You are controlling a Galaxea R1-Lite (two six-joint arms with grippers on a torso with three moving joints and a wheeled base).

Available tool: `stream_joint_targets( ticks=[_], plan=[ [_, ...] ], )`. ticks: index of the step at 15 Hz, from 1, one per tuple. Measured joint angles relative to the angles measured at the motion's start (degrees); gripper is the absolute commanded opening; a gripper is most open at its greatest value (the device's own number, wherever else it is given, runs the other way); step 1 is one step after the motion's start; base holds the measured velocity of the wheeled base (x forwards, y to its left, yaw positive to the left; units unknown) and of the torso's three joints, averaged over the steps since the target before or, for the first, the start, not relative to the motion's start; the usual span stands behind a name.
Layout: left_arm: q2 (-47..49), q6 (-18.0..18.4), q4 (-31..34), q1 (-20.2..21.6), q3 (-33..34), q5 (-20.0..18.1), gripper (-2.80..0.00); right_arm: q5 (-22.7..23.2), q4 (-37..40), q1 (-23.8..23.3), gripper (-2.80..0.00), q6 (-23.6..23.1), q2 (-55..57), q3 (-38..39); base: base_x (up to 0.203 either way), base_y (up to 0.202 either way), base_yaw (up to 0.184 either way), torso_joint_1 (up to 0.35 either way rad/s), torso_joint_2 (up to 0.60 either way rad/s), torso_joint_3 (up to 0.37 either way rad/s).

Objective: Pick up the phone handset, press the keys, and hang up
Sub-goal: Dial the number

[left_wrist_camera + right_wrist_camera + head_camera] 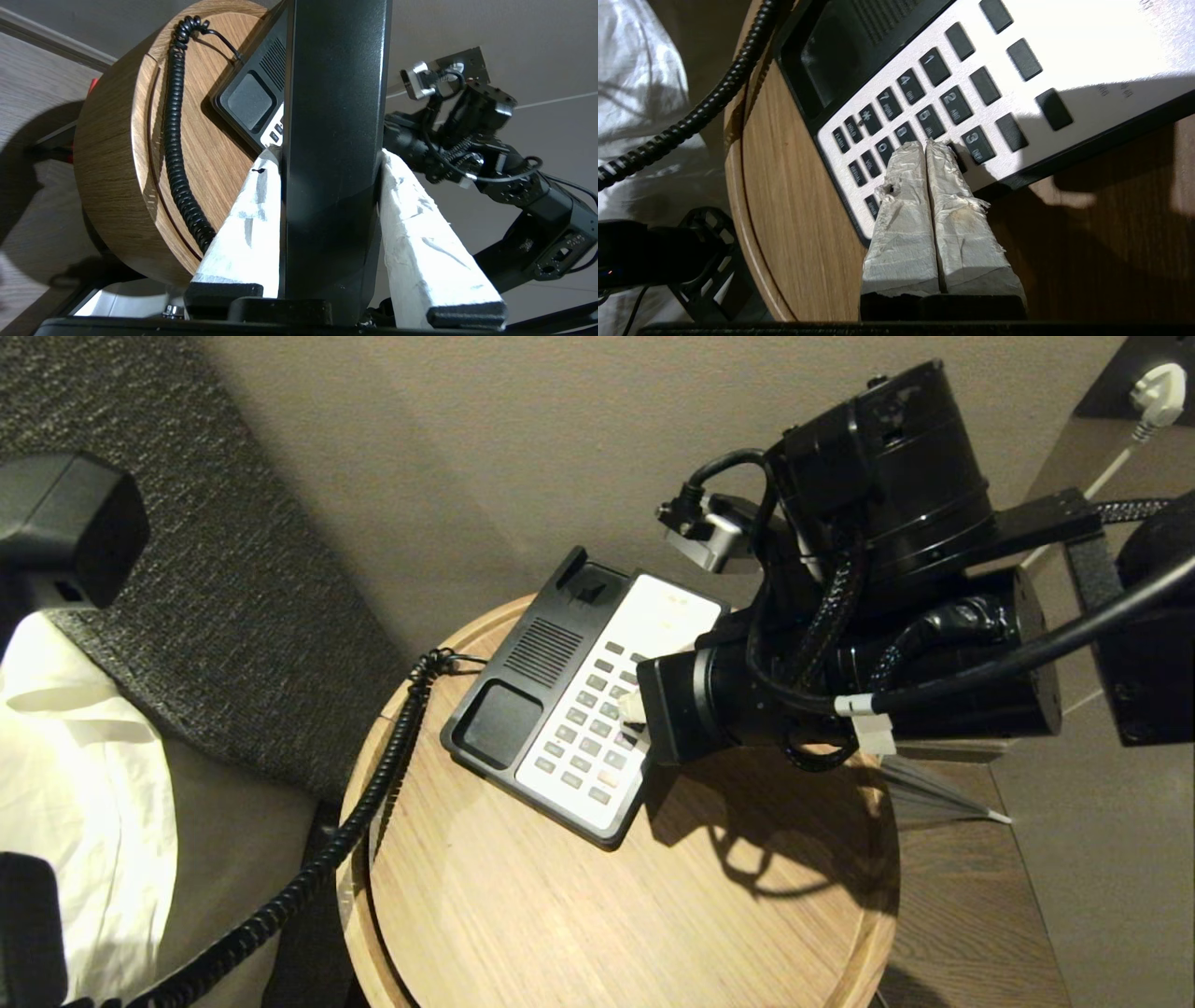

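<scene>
Handset [334, 140] is off the phone [560, 709], pinched in our left gripper [331, 158] out at 9 o'clock. Right gripper [926, 145], fingers pressed together, sits on the keys [920, 107]. Risk we see: wide taped tips could mash two keys, or shove the phone sideways on the table [560, 896].
</scene>
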Motion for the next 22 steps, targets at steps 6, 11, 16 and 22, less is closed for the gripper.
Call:
stream_joint_targets(
  ticks=[6, 11, 16, 22],
  plan=[
    [0.0, 0.01, -0.02, -0.01, 0.01, 0.0, -2.8, 0.12, 0.88, 2.14, -2.8, 0.11, -0.57, 2.51, 0.0, 0.0, 0.0, 0.0, 0.0, 0.0],
    [-0.02, 0.0, -0.02, -0.02, 0.04, 0.0, -2.8, 0.12, 0.92, 2.94, -2.8, 0.13, -0.34, 3.86, 0.0, 0.0, 0.0, 0.0, 0.0, 0.0],
    [-0.16, 0.0, 0.06, -0.02, 0.09, -0.01, -2.8, 0.14, 0.64, 3.0, -2.8, 0.11, 0.21, 3.96, 0.0, 0.0, 0.0, 0.0, 0.0, 0.0],
    [-0.26, 0.01, 0.07, -0.02, 0.2, -0.06, -2.8, 0.48, 0.75, 3.05, -2.8, 0.22, 0.29, 3.89, 0.0, 0.0, 0.0, 0.0, 0.0, 0.0]
  ],
)
